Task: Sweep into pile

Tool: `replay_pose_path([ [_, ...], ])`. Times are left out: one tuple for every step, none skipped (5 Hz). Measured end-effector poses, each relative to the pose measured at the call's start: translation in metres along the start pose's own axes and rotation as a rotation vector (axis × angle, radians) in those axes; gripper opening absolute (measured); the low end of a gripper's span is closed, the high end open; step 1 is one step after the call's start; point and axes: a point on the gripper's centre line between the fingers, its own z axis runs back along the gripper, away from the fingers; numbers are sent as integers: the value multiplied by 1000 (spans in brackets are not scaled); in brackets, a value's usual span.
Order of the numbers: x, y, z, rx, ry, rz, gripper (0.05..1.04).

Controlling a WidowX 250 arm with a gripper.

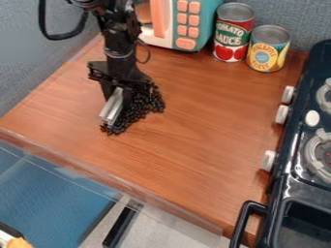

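Note:
My black gripper point(124, 88) hangs over the left part of the brown wooden counter, pointing down and shut on a silver bar point(112, 106). The bar slants toward the counter's front edge, its lower end close to the surface. Small dark beans point(147, 102) lie heaped directly to the right of the bar and below it, in one elongated cluster. Part of the cluster is hidden behind the gripper and the bar.
A toy microwave point(178, 22) and two cans, one red point(232, 33) and one yellow and blue point(267, 49), stand at the back. The dark stove point(291, 180) borders the right side. A clear ledge point(110, 178) runs along the front.

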Motion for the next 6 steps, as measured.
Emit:
replay_pose_path([
  [-2, -13, 2, -22, -11, -5, 390],
  [-10, -30, 5, -45, -6, -21, 390],
  [-17, -50, 8, -63, 0, -53, 390],
  [-19, -64, 10, -91, 4, -49, 390],
  [-24, -82, 12, -108, 23, -62, 390],
  [-24, -88, 13, -113, 25, -73, 390],
])
